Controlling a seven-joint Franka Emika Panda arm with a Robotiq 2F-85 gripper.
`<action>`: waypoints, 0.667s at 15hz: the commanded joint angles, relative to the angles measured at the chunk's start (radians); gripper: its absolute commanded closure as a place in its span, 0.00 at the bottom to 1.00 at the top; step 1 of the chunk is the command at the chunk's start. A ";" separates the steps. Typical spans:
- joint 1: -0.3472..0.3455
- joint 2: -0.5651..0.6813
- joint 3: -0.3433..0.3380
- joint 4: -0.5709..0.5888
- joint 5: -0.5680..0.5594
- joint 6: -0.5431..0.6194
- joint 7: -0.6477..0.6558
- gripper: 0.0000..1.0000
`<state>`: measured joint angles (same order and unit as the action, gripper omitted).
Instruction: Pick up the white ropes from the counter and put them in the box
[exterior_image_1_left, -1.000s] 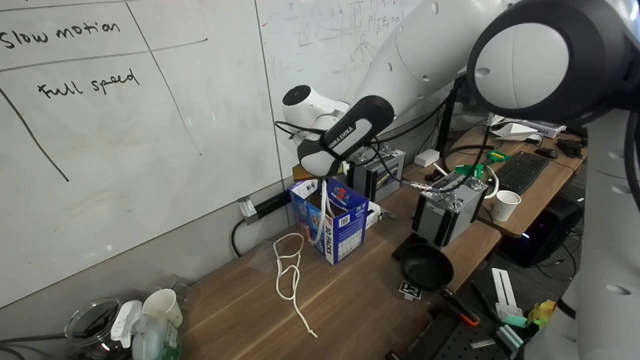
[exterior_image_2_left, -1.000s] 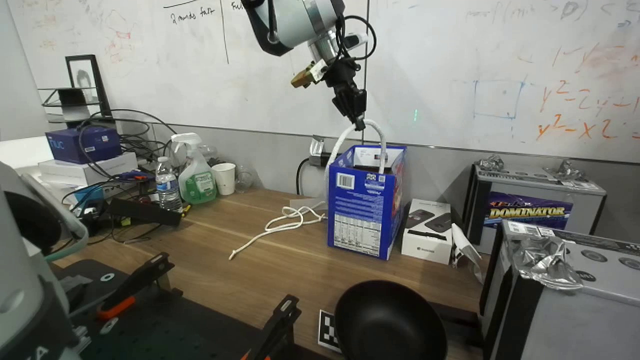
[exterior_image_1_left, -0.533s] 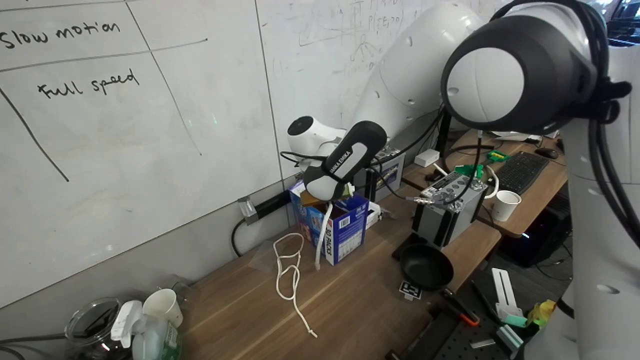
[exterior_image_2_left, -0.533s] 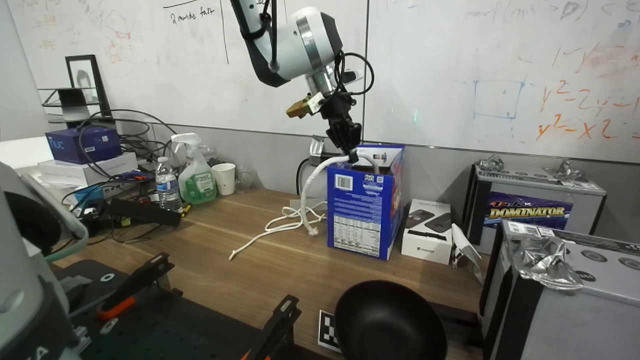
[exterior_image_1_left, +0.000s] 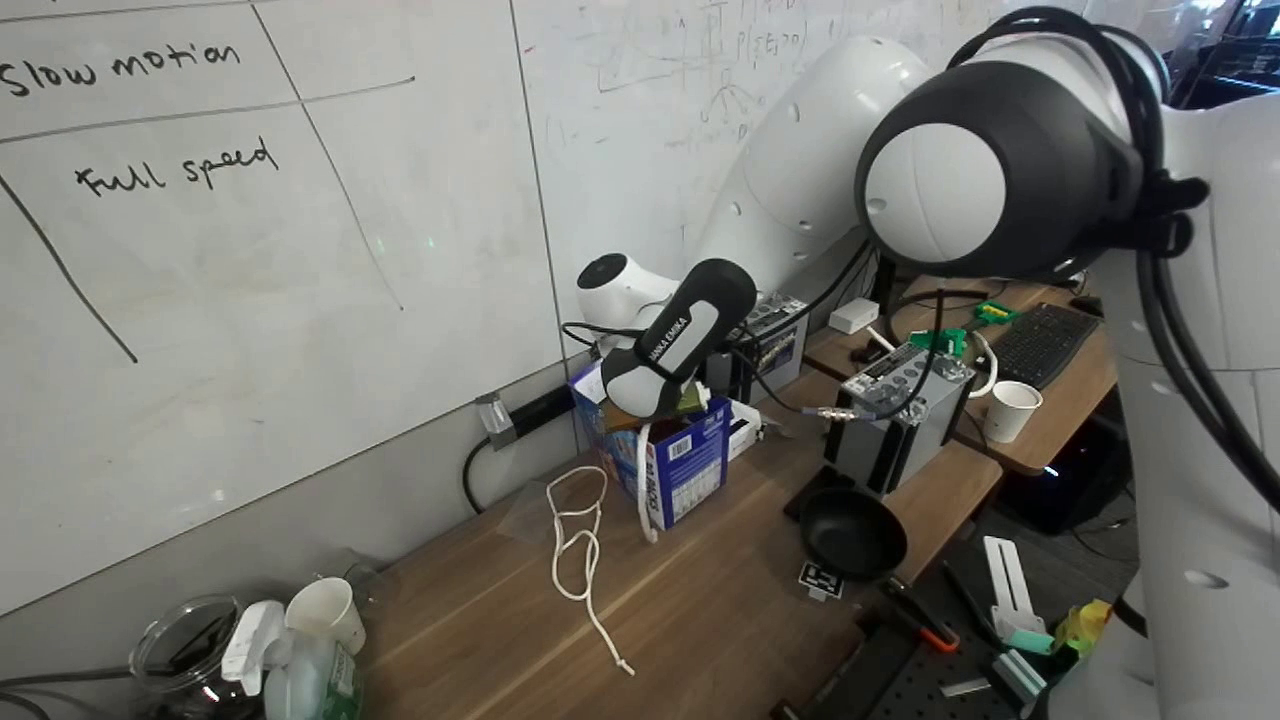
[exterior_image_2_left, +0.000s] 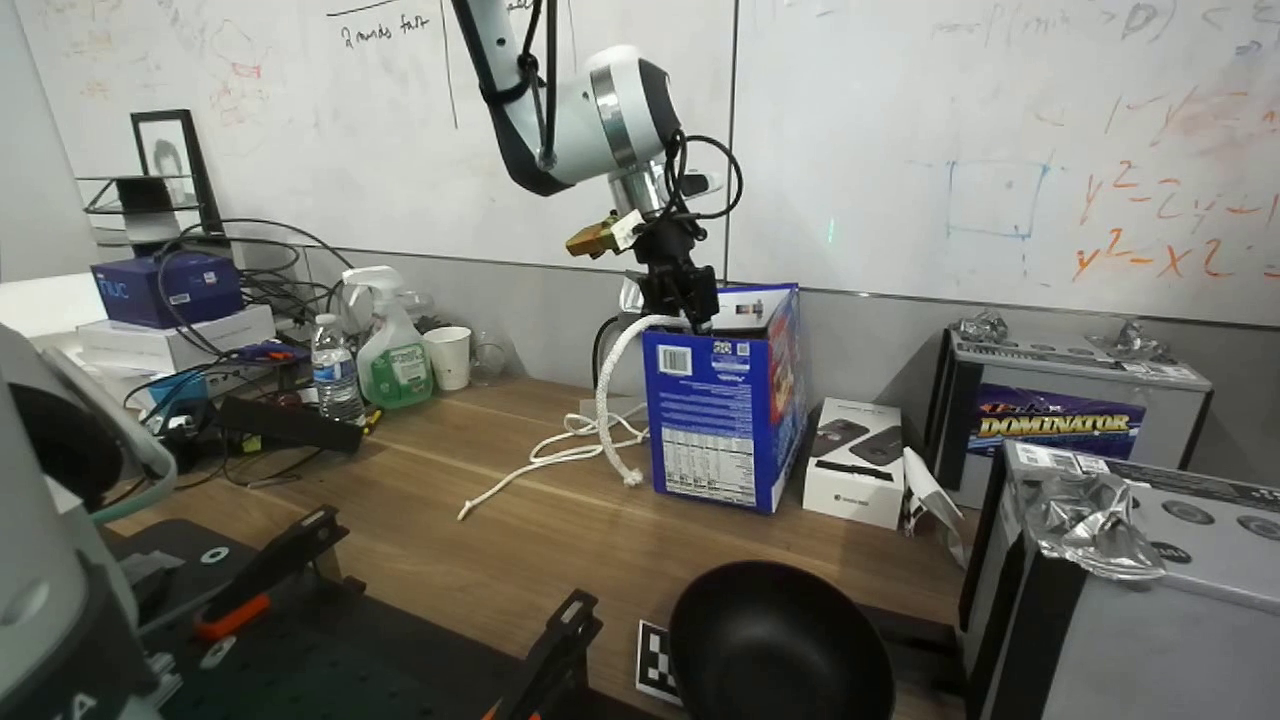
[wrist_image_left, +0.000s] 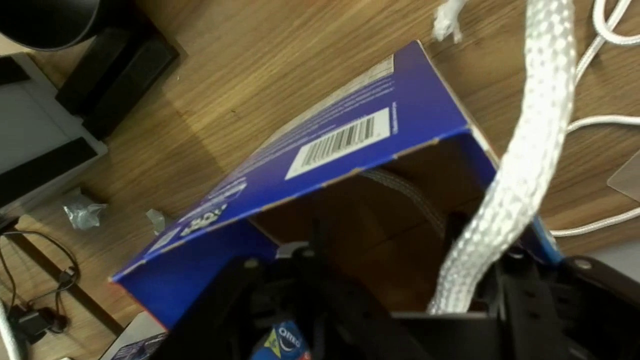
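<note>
My gripper (wrist_image_left: 385, 227) hangs at the open top of the blue box (exterior_image_2_left: 705, 410), its fingers (exterior_image_2_left: 702, 322) low at the rim. In the wrist view its jaws stand wide apart. A thick white rope (wrist_image_left: 530, 125) runs past the fingers: one stretch (wrist_image_left: 407, 190) lies inside the box. The rest (exterior_image_2_left: 608, 390) drapes over the rim and down outside, its frayed end (exterior_image_2_left: 632, 478) by the counter (exterior_image_2_left: 520, 560). A thinner white rope (exterior_image_1_left: 575, 560) lies in loops on the counter beside the box. The arm covers the fingertips in an exterior view.
A whiteboard wall (exterior_image_1_left: 400, 330) rises behind the box. A white phone carton (exterior_image_2_left: 855, 460) and grey batteries (exterior_image_2_left: 1060, 400) stand beside it. In front sits a black pan (exterior_image_2_left: 780, 640); a spray bottle (exterior_image_2_left: 395, 340) and cup (exterior_image_2_left: 448, 357) are farther along.
My gripper has come down to the box's top and its fingers have spread. The thick rope, earlier looped up from the fingertips, now hangs partly outside. The box has shifted slightly toward the thin rope.
</note>
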<state>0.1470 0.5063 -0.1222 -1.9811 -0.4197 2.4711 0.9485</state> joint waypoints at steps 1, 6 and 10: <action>0.017 0.002 -0.009 0.013 0.027 -0.004 -0.035 0.05; 0.044 -0.041 -0.027 0.022 -0.001 -0.006 -0.012 0.00; 0.067 -0.094 -0.039 0.042 -0.026 -0.010 0.005 0.00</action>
<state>0.1839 0.4691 -0.1383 -1.9450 -0.4194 2.4705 0.9404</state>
